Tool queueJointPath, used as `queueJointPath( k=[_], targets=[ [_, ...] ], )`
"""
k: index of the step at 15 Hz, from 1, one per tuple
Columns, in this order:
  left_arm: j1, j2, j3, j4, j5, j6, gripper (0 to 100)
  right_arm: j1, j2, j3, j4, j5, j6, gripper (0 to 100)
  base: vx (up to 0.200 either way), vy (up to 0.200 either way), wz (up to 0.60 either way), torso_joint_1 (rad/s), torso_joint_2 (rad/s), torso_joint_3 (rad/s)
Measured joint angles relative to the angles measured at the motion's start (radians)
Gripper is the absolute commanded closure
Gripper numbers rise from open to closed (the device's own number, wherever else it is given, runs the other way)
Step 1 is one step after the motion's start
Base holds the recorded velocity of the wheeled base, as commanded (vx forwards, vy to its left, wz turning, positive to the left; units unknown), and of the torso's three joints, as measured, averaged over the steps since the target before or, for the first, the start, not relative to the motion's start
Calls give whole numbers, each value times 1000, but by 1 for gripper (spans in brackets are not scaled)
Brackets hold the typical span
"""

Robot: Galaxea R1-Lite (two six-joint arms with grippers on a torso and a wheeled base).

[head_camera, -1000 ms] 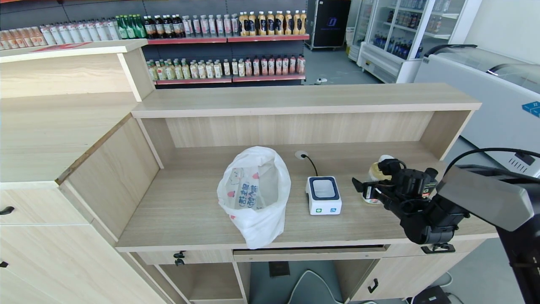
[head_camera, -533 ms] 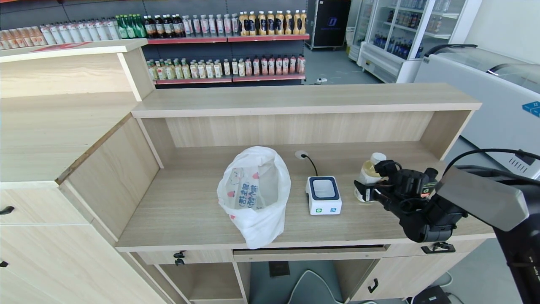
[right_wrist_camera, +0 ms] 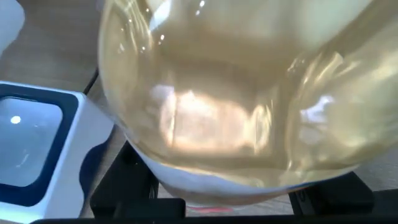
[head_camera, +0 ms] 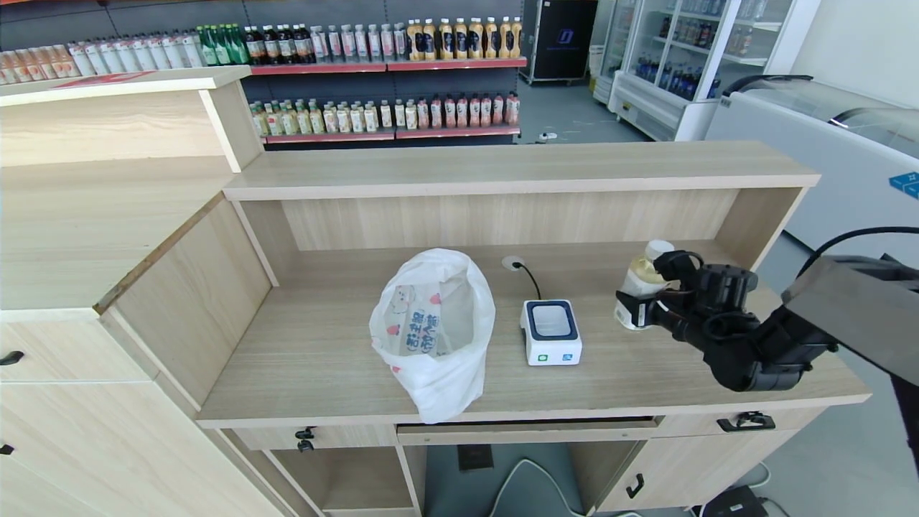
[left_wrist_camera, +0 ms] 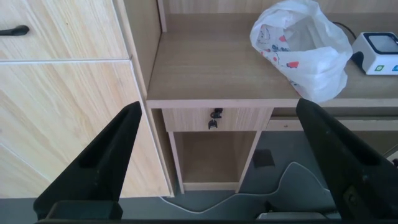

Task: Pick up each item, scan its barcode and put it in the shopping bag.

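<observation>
Our right hand (head_camera: 636,313) clamps the bottle (head_camera: 638,278) low, toward the tabletop's (head_camera: 323,359) right edge; smooth, liquid-heavy, probably slippery.

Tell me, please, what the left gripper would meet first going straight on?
Likely the light wooden back panel or upper shelf of the counter, beyond the left gripper's open fingers; depth is unclear.
</observation>
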Motion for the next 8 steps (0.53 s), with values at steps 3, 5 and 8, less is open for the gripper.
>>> queueJointPath(
  k=[3,5,8],
  targets=[
    [0,0,0,0,0,0,0,-8,-224,11,266,98,69,100,0,0,0,0,0,0],
    [0,0,0,0,0,0,0,-3,-430,17,518,229,142,100,0,0,0,0,0,0],
    [0,0,0,0,0,0,0,20,-709,33,807,486,206,100,0,0,0,0,0,0]
  ],
)
